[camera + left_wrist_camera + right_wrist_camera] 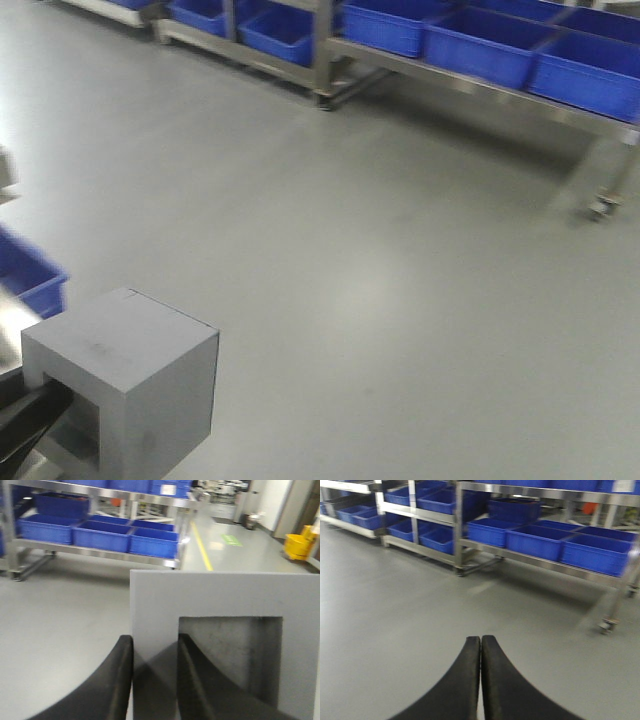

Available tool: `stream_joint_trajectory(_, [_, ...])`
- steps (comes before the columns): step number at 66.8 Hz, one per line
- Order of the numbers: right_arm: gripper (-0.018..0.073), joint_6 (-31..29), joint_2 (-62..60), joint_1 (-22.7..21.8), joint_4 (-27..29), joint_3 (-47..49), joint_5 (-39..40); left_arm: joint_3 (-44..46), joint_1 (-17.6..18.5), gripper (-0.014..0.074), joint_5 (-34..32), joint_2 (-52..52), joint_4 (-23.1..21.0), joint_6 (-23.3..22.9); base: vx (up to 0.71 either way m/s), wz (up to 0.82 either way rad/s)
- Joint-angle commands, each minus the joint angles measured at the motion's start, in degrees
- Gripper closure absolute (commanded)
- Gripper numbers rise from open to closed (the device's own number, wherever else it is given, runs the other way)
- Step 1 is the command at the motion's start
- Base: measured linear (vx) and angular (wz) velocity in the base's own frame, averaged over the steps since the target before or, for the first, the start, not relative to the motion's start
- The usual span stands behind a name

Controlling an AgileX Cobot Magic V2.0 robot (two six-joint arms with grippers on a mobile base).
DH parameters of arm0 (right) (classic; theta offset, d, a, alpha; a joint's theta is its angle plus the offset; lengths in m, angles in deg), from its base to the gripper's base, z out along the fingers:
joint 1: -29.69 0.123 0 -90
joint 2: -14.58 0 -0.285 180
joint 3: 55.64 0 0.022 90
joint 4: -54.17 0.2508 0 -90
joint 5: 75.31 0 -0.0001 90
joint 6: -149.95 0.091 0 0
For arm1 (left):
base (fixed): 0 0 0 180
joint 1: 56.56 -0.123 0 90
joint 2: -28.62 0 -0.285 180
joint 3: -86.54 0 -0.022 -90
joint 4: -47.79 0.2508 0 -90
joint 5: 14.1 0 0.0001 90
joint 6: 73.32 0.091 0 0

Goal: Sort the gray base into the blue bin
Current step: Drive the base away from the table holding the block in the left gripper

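While left gripper (155,641) pinches gray base (210,592) wall, right gripper (481,640) pressed together

one gray base (130,390), two tools (154,647) (480,642)

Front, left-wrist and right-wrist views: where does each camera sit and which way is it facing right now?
Front view: high on the robot, looking forward and down across the floor to racks of blue bins; the gray base shows lower left, a black finger in its recess.
Left wrist view: behind the left gripper, looking along its fingers clamping one wall of the base.
Right wrist view: behind the right gripper, shut and empty, facing the racks.
Shared: front and left wrist show the base; all three show bins.
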Motion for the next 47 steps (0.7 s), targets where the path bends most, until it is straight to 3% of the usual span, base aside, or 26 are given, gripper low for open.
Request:
stream_joint_trajectory(1, [0.0564, -0.7, -0.4, -0.1, -0.5, -0.3, 4.5, 1.8, 0.0, 0.0603, -6.4, 0.1, -0.2, -0.3, -0.02, -0.81])
stream_joint_trajectory(47, [0.0564, -0.7, -0.4, -0.1, -0.5, -0.3, 4.5, 1.8, 0.1, 0.0603, -6.3, 0.1, -0.2, -0.3, 0.06, -0.78])
